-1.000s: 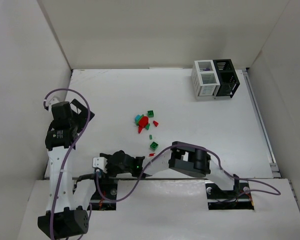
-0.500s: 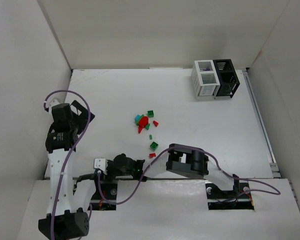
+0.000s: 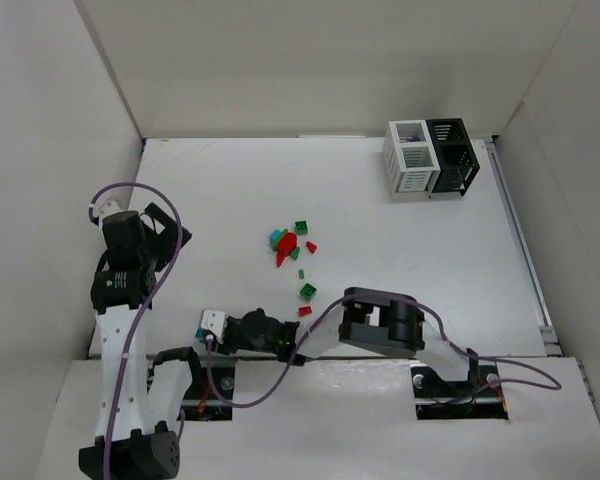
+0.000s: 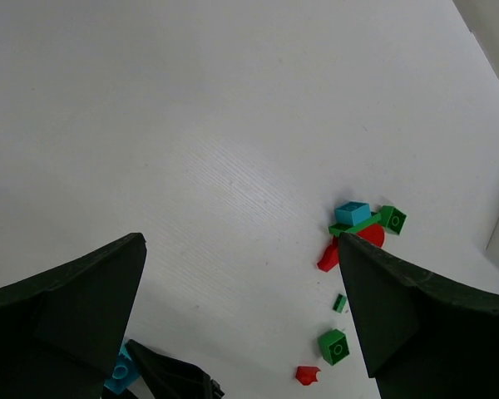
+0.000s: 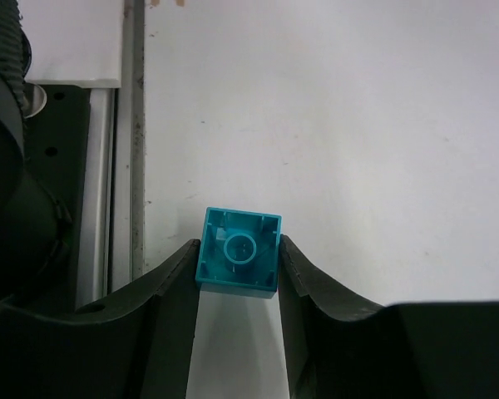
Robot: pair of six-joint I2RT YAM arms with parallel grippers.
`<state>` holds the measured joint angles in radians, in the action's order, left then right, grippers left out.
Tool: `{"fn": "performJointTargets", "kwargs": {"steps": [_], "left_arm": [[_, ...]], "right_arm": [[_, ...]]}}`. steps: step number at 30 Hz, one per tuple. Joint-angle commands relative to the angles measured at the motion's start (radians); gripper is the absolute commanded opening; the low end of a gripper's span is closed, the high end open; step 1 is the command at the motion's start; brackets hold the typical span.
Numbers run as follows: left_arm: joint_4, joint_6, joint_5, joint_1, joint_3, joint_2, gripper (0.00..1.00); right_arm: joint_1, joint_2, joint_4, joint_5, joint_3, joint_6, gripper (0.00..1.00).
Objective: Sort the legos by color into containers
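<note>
My right gripper (image 5: 239, 243) is shut on a teal lego brick (image 5: 238, 262), hollow underside facing the camera, low over the table's near edge. In the top view this gripper (image 3: 216, 328) reaches left, just in front of the left arm's base. The other legos lie mid-table: a red, green and teal cluster (image 3: 288, 243), a green brick (image 3: 308, 292) and a red piece (image 3: 304, 311). The left wrist view shows the same cluster (image 4: 358, 224) and green brick (image 4: 333, 346). My left gripper (image 4: 241, 241) hangs open and empty at the table's left side (image 3: 165, 225). The white container (image 3: 410, 160) and black container (image 3: 453, 156) stand joined at the back right.
White walls enclose the table on the left, back and right. A metal rail (image 5: 125, 166) and the dark base hardware (image 5: 25, 216) of the left arm lie just on the near side of the held brick. A rail (image 3: 525, 250) runs along the table's right edge.
The right gripper's jaws have closed onto the teal brick near the table's front edge and its wrist has turned. The left arm has shifted only slightly.
</note>
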<state>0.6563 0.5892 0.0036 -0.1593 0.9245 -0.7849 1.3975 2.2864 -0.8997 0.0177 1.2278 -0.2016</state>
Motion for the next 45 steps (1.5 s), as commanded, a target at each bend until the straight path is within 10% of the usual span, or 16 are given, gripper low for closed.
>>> {"fn": "performJointTargets", "kwargs": {"steps": [1,10,23,36,45], "left_arm": [[-0.02,-0.04,0.044,-0.002,0.008,0.006,1.0],[-0.179,-0.052,0.169,-0.002,-0.012,-0.108,1.0],[-0.423,-0.063,0.085,0.339,0.269,-0.571,1.0],[-0.469,-0.169,0.188,0.418,0.355,-0.82,1.0],[-0.468,-0.169,0.197,0.448,0.324,-0.875,1.0]], "right_arm": [[-0.011,-0.117,-0.082,0.053,-0.031,0.007,0.36],[-0.208,-0.338,0.03,-0.034,-0.154,0.083,0.34],[-0.84,-0.673,0.468,-0.142,-0.145,0.206,0.34],[-1.229,-0.536,1.053,0.051,0.267,0.195,0.36],[-1.325,-0.455,1.15,0.117,0.332,0.205,0.41]]}}
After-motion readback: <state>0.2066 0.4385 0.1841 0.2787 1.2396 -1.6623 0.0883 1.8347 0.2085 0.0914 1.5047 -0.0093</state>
